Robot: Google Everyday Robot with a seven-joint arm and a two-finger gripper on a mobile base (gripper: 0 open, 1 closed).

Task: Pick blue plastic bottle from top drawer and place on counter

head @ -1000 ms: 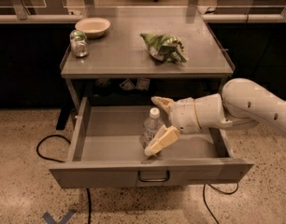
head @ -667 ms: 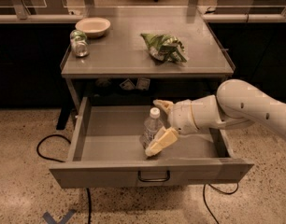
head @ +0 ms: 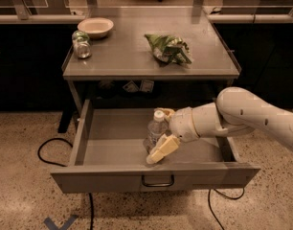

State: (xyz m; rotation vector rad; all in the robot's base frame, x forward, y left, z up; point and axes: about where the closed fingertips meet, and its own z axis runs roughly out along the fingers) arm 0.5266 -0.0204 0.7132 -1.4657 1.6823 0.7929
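The blue plastic bottle, clear with a white cap, stands upright in the open top drawer, near its front middle. My gripper reaches in from the right. One pale finger lies against the bottle's near side. The other finger is behind the bottle by the cap. The jaws are open around the bottle, which still rests on the drawer floor. The grey counter is the tabletop right above the drawer.
On the counter are a white bowl, a short jar with a green end and a green chip bag. Black cables lie on the speckled floor. The drawer handle faces me.
The arm and gripper have shifted slightly down around the bottle. The bottle stays where it was in the drawer.
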